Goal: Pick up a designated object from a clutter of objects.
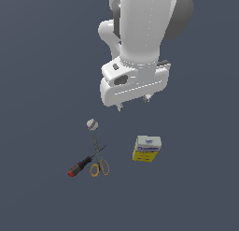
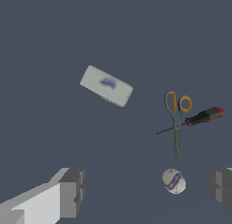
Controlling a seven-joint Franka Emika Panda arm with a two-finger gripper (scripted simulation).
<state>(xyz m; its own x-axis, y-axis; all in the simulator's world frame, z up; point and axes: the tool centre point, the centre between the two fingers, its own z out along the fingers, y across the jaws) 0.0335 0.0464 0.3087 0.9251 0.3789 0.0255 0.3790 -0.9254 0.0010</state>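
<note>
Carton (image 1: 147, 148) on the floor, end effector (image 1: 133, 103) above — spread wide, holding nothing

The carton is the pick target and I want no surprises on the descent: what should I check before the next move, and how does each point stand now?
1. Gripper open: ok, fingers spread wide, nothing between them.
2. Carton free of neighbours: ok, it stands apart from the scissors, screwdriver and ball.
3. Gripper above the carton: not ok, in the wrist view the carton lies outside the finger gap; the ball lies nearer to it.
4. Fingers aligned with the carton's narrow sides: cannot tell.
5. Descent path free: ok, nothing between gripper and carton.
</note>
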